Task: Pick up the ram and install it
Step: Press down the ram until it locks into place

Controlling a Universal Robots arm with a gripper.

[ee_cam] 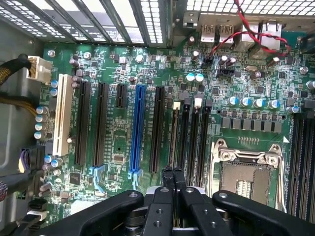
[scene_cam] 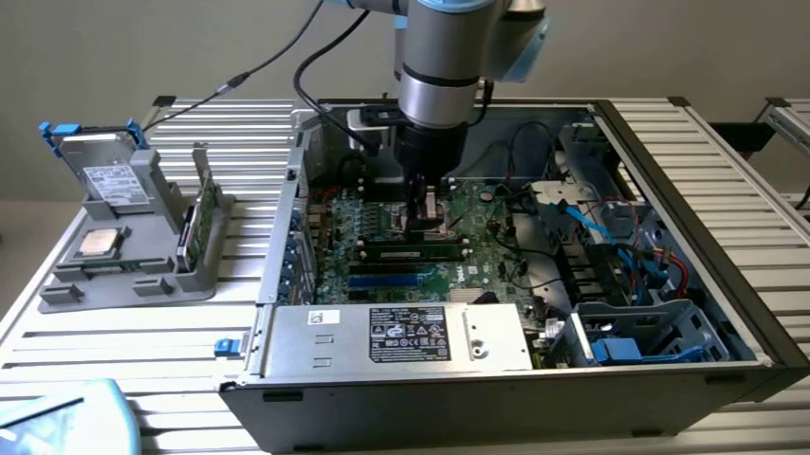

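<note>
We judge the ram [scene_cam: 412,251], already lying in a slot on the motherboard [ee_cam: 147,123] under our gripper [ee_cam: 173,179] with its jaws pressed together, to be light, stiff and fragile, best pinched by its long thin edges.

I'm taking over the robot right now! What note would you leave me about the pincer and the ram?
Pincer: shut, fingertips together right over the middle of the ram; I cannot tell if they touch it.
Ram: standing on edge in a memory slot on the motherboard, beside the processor socket.
Done: the ram is picked up and set into its slot.
Left: I cannot tell if it is pushed fully down and latched, so check that.
</note>
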